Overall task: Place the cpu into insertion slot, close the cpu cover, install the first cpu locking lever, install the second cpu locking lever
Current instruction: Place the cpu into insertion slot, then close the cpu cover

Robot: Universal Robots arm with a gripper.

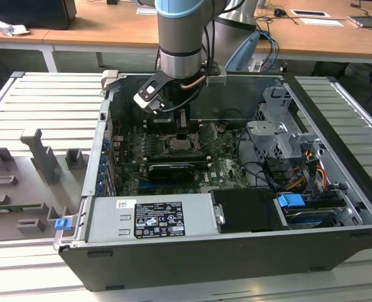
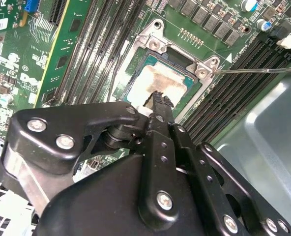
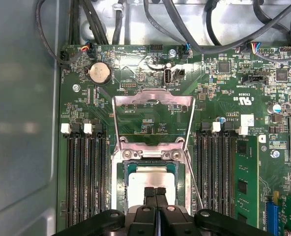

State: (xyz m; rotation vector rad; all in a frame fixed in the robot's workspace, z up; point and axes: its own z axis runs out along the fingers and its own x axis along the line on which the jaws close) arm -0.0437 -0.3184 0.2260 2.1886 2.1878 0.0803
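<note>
Tool (image 3: 155, 192) deep inside the open computer case (image 1: 249, 258), and in the first wrist view we see its two black fingertips pressed tight together with nothing between them, poised over one edge of the cpu (image 3: 140, 178). Whether those tips actually touch the chip's pale top, we cannot tell. And the cpu itself, there it is, lying flat in the insertion slot (image 3: 150, 154), square to the silvery rim, green board all around. Just past it the cpu cover (image 3: 135, 101) stands open, leaning back from the socket on its hinge, green board showing through its window. A thin wire lever (image 3: 194, 179) runs slantwise beside the slot, between it and a bank of black memory slots (image 3: 214, 167). We get the same story in the second wrist view: closed fingertips over the pale chip, socket frame around it. In the exterior view the arm reaches straight down into the case, which sits on the ribbed grey desk (image 1: 41, 94), with a black graphics card (image 1: 170, 170) just beside the socket
</note>
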